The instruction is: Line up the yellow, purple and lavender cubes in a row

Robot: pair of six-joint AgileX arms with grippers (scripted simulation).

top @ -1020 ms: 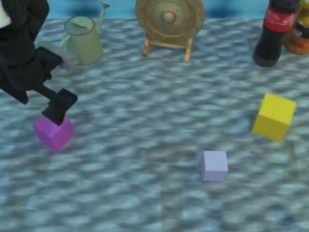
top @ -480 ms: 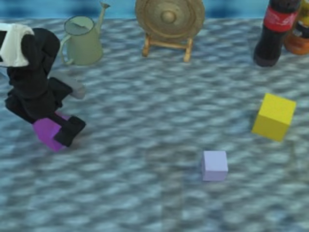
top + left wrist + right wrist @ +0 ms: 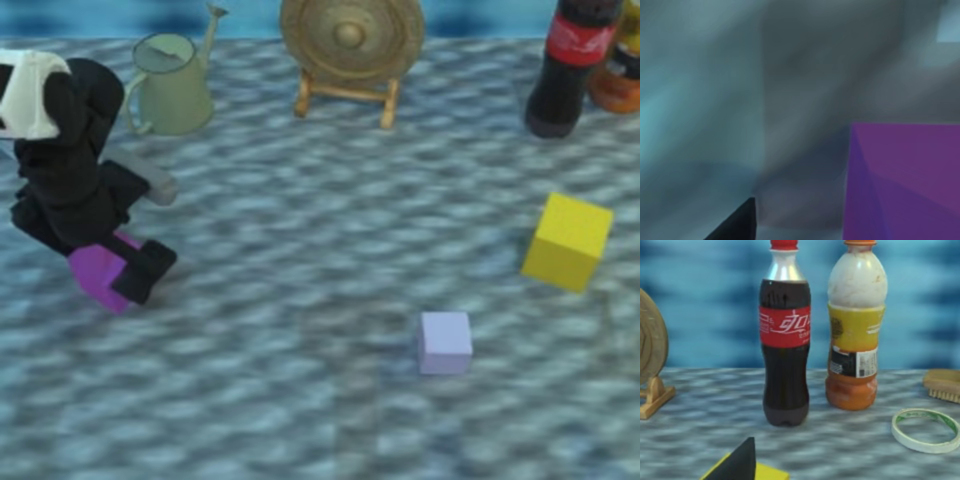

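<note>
Top view shows the bench [image 3: 300, 420] with the three cubes well apart and no row formed; the task is judged to be at its first step, with all placing left to do.

Cubes, largest first:
- Yellow cube [image 3: 568, 241]: near the right edge of the bench, in front of the cola bottle [image 3: 566, 65]. Untouched. A corner of it shows in the right wrist view [image 3: 771, 472].
- Purple cube [image 3: 96, 272]: at the far left, on or close to the bench surface, partly covered by the left end effector [image 3: 140, 272]. It fills one corner of the left wrist view [image 3: 905, 180].
- Lavender cube [image 3: 445, 342]: right of centre, toward the front. Untouched.

Left arm: reaches down from the upper left, with its end effector on the purple cube. One dark finger lies across the cube's right side. The other finger is hidden, so whether the fingers have closed on the cube cannot be told.

Right arm: out of the top view. Its wrist camera faces the cola bottle, an orange bottle [image 3: 855, 325], a tape ring [image 3: 926, 429] and a brush [image 3: 944, 385]. One dark fingertip [image 3: 737, 462] shows, and its opening cannot be told.

Remaining, as judged: bring all three cubes into one line.
</note>
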